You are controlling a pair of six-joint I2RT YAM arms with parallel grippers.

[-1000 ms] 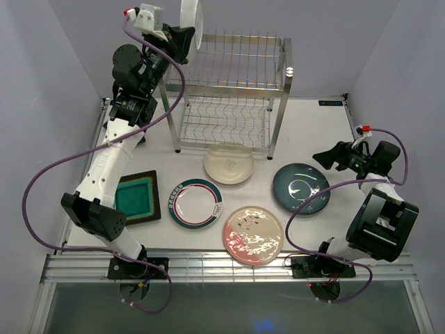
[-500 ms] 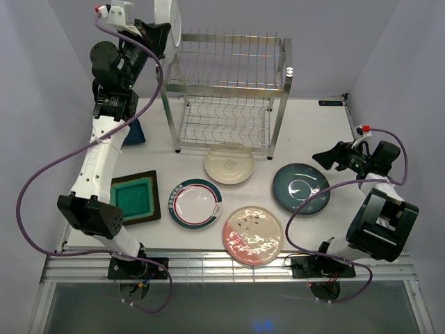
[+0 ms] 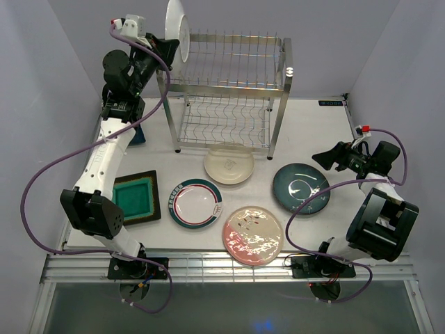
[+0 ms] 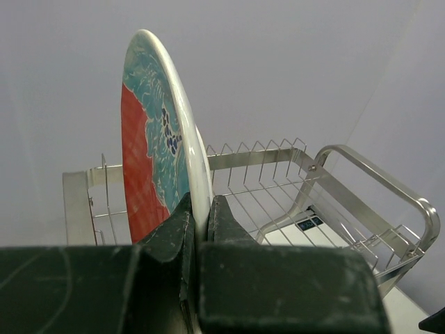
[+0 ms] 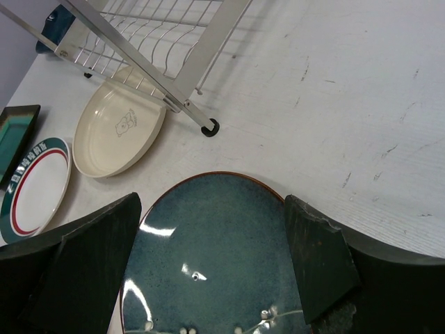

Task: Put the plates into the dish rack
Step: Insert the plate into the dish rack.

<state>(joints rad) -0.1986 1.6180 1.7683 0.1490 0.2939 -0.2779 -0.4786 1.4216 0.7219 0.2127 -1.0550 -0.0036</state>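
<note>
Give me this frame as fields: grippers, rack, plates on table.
left gripper: shut on red-teal plate, held on edge above the left end of the rack
right gripper: open, near teal plate, holding nothing
rack: no plates visible in it
on table: teal plate, cream plate, green-rimmed plate, pink plate, square green plate

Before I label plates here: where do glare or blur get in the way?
Top view: white glare streaks the pink speckled plate, a glint on the dark teal plate. Left wrist view: the left pincer is a dark, soft mass, the red-teal plate readable. Right wrist view: small glints on that teal plate.
</note>
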